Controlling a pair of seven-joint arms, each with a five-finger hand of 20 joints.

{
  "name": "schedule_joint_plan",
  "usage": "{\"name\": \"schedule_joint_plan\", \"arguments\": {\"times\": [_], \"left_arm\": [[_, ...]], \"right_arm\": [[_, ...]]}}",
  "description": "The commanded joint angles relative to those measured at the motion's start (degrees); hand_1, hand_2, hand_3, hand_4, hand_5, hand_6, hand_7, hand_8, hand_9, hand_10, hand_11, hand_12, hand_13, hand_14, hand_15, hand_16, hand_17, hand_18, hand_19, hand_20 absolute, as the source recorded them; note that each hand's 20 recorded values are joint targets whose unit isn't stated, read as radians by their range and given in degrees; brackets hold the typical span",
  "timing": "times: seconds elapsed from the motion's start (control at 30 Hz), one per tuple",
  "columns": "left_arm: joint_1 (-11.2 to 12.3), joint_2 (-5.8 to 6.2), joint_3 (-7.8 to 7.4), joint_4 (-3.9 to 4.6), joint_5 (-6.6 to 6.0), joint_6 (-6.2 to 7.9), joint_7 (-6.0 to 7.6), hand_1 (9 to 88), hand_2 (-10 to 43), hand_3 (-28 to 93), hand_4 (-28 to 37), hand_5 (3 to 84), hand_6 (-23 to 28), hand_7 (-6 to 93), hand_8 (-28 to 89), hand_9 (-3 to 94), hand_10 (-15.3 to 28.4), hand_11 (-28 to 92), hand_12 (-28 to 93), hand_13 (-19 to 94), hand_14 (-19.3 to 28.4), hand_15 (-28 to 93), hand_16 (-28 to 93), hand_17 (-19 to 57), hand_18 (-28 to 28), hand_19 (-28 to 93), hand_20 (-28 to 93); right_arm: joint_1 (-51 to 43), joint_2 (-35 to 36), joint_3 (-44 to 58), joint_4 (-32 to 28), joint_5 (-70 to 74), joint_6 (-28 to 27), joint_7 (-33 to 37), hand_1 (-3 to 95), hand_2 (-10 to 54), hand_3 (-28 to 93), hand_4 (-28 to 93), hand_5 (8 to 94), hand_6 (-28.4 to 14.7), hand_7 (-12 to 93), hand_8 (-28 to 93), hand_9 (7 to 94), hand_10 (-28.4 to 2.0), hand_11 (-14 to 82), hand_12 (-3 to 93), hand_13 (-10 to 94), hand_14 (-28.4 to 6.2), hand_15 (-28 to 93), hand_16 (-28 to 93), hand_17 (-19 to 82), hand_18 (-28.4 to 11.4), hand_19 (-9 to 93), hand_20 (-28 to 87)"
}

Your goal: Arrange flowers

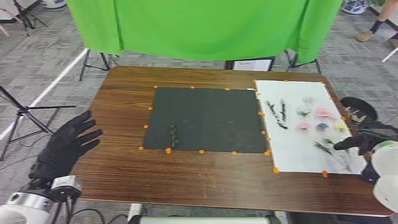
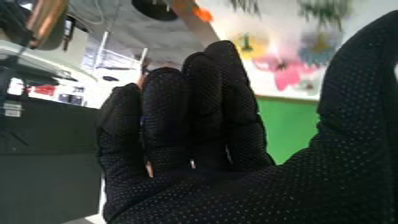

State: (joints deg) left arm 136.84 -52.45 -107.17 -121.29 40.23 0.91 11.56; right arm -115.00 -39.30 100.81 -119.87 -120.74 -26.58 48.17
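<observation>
Being prob. light, bendy & fragile, the leafy stems want a gentle pinch low down. Thin, green-tipped; on white mat, nr pink flower. R hand beside them, fingers curled, grasping nothing. L hand by left edge of table, fingers relaxed, empty.

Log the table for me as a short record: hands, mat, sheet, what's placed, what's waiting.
left hand: open, at the table's left edge
right hand: fingers curled, at the white sheet's right edge
dark mat: middle of table
placed on mat: one green sprig, left part
white sheet: right of mat
waiting on sheet: dark twigs, pink flower, yellow flower, other blooms and stems
held: nothing visible in either hand
</observation>
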Motion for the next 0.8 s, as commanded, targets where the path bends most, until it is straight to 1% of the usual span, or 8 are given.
{"name": "schedule_joint_plan", "arguments": {"times": [0.03,0.13,0.3,0.43,0.5,0.57,0.67,0.8], "left_arm": [[0.36,-0.56,0.08,-0.25,0.08,0.65,0.14,27.1,-7.8,69,-26.1,24.5,2.8,21.1,-11,18.9,11.1,21,18,17,15.3,32,1,-9.8,22.1,39,10],[0.09,-0.34,0.26,-0.06,0.05,0.50,0.20,27.1,-7.7,69,-26.1,24.6,2.9,21.1,-11,18.9,11.1,21,18,17,15.3,32,1,-9.8,22.1,39,10],[-0.39,-0.29,0.68,0.05,0.02,0.52,-0.30,27.2,-7.6,69,-26.1,24.6,2.9,21.1,-11,18.9,11.0,21,18,17,15.3,32,1,-9.8,22.1,39,10],[-0.25,-0.24,0.82,0.03,0.01,0.59,-0.12,27.2,-7.5,69,-26.0,24.6,2.9,21.1,-11,18.9,11.1,22,18,17,15.3,32,1,-9.8,22.1,39,10],[-0.33,-0.07,0.89,0.11,0.02,0.62,-0.08,27.3,-7.4,69,-26.1,24.6,2.9,21.2,-11,18.9,11.1,22,18,17,15.3,32,1,-9.8,22.1,39,10],[-0.29,-0.01,0.79,0.15,0.00,0.47,-0.12,27.3,-7.4,69,-26.1,24.6,2.8,21.2,-11,18.9,11.0,22,18,17,15.4,32,1,-9.8,22.1,39,10],[-0.16,-0.01,0.73,0.05,-0.12,0.49,-0.15,27.3,-7.4,69,-26.1,24.6,2.9,21.1,-11,18.9,11.0,22,18,17,15.4,32,1,-9.8,22.1,39,10],[0.00,0.06,0.76,0.08,-0.19,0.54,-0.06,27.2,-7.2,69,-26.2,24.6,2.9,21.3,-11,18.9,11.0,22,18,17,15.4,33,1,-9.8,22.1,39,10]], "right_arm": [[-1.75,-0.16,-0.36,1.86,-0.47,-0.71,0.65,22.0,-9.5,77,-28,52.6,-4.1,40,-14,51.3,-13.4,58.7,42.5,48,-14.8,82,34,19,-22.1,79,56],[-2.46,-0.33,-0.92,2.51,-1.08,0.82,-0.04,21.9,-9.5,78,-28,53.5,-3.4,41,-15,52.6,-13.2,58.7,42.3,48,-14.7,82,34,19,-22.1,79,56],[-2.98,-0.18,-2.11,4.37,-2.27,3.52,-2.76,23.6,-9.5,82,-28,57.6,-1.0,44,-16,58.0,-12.4,58.6,42.2,53,-12.8,82,35,21,-22.5,81,57],[-3.08,0.10,-3.30,6.04,-2.40,8.07,-4.44,27.9,-9.5,84,-28,60.2,1.1,46,-17,61.4,-11.7,58.0,41.8,55,-11.1,82,37,23,-22.5,82,58],[-3.45,0.21,-3.47,6.43,-1.85,10.59,-4.86,33.5,-9.5,80,-28,61.3,1.4,47,0,64.3,-10.7,57.1,43.5,57,-10.5,81,38,24,-22.3,82,58],[-3.88,0.27,-3.74,6.93,-2.40,13.13,-5.56,39.4,-9.5,78,-28,64.5,1.9,48,4,69.0,-9.2,51.4,51.4,59,-10.2,81,39,25,-22.2,83,57],[-5.07,0.28,-3.43,6.88,-3.29,15.53,-6.74,44.7,-9.5,79,-28,70.8,2.9,48,5,74.3,-8.3,46.1,57.8,63,-9.4,80,39,27,-21.9,84,57],[-6.68,-0.04,-2.14,6.15,-2.77,19.69,-8.31,43.1,-9.5,86,-28,72.1,1.7,49,10,75.7,-8.5,46.5,60.4,64,-9.9,81,40,27,-22.1,85,57]]}}
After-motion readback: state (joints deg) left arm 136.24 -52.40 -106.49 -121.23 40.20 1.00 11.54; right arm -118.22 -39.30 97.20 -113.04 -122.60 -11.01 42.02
